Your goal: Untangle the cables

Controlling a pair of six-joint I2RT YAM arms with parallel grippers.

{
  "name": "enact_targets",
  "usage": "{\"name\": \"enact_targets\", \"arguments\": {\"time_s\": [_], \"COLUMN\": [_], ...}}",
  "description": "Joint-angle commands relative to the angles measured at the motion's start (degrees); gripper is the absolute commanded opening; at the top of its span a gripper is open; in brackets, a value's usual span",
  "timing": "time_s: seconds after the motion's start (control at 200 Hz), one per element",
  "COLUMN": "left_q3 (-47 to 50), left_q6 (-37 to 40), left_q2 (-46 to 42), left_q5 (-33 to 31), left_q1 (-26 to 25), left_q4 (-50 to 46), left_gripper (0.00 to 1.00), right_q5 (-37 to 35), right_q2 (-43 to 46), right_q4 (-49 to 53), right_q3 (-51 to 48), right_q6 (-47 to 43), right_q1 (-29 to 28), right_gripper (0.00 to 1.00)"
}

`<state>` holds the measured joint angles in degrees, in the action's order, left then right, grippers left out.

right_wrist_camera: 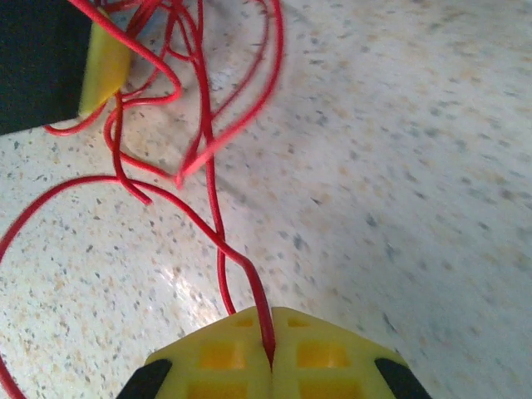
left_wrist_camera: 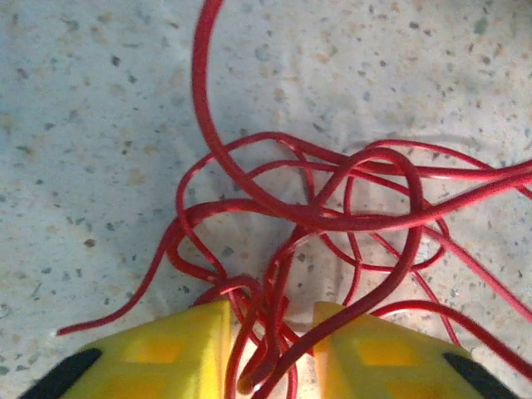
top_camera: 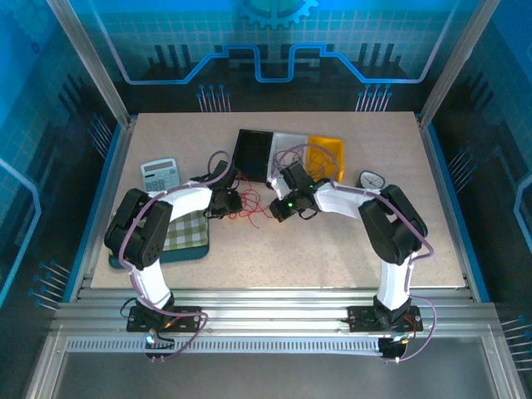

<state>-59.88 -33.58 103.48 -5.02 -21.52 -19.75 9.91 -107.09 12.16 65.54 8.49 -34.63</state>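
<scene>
My right claw point(right_wrist_camera: 270, 353) is pinched shut on one red strand of the cables point(right_wrist_camera: 212, 208), which runs ahead of it into the loose knot. My left claw point(left_wrist_camera: 273, 349) stands narrow, with several red strands between its two fingers; whether they bite I cannot tell. Beyond both claws lie three trays point(top_camera: 252, 154); left of the left claw sits one calculator point(top_camera: 159, 174).
</scene>
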Motion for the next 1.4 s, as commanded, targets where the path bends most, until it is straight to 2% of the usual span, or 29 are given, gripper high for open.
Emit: {"name": "enact_targets", "arguments": {"time_s": [0.0,0.15,0.335,0.48,0.566,0.661,0.751,0.851,0.896,0.971,1.246,1.316,1.391], "left_q3": [-1.42,-2.09,-1.32,-0.58,-0.2,0.11,0.47,0.46,0.39,0.46,2.22,2.37,2.31], "left_q6": [-1.4,-2.57,-3.09,-3.25,-3.42,-3.42,-3.21,-2.59,-2.27,-1.82,0.16,0.65,0.83], "left_q2": [2.72,4.27,3.95,3.44,3.22,2.88,2.69,2.86,2.95,2.91,0.33,0.22,0.23], "left_q5": [-3.38,-4.84,-5.22,-5.32,-5.44,-5.44,-5.16,-3.87,-3.24,-1.98,1.99,3.52,3.79], "left_q1": [0.42,0.43,0.51,0.6,0.67,0.69,0.78,0.77,0.7,0.69,0.42,0.42,0.42], "left_q4": [-3.91,-5.65,-5.35,-5.12,-5.05,-4.95,-4.48,-3.47,-3.05,-2.15,1.98,2.68,2.69], "left_gripper": [0.25,0.17,0.17,0.2,0.28,0.41,0.42,0.42,0.41,0.33,0.32,0.28,0.18], "right_q5": [-6.24,-17.37,-28.02,-33.48,-34.34,-34.15,-31.47,-23.95,-21.42,-19.03,-17.03,-16.91,-16.65], "right_q2": [5.48,12.42,19.83,23.78,26.11,28.43,30.29,31.55,31.75,31.59,29.77,28.48,26.36], "right_q4": [-0.91,-0.84,-0.67,0.25,-0.39,-0.32,-1.77,-6.36,-7.78,-8.51,-12.68,-13.57,-14.05], "right_q3": [-3.67,-8.53,-11.9,-13.01,-14.1,-14.41,-14.34,-14.35,-13.94,-12.33,-5.67,-3.85,-1.5], "right_q6": [3.43,9.06,12.25,14.73,16.44,17.96,17.81,16.79,16.87,16.97,15.84,15.73,15.39], "right_q1": [1.68,4.06,6.77,10.74,13.79,17.54,19.73,19.76,19.06,17.56,11.73,10.86,10.28], "right_gripper": [0.0,0.0,0.0,0.0,0.0,0.0,0.0,0.0,0.0,0.0,0.0,0.0,0.0]}}
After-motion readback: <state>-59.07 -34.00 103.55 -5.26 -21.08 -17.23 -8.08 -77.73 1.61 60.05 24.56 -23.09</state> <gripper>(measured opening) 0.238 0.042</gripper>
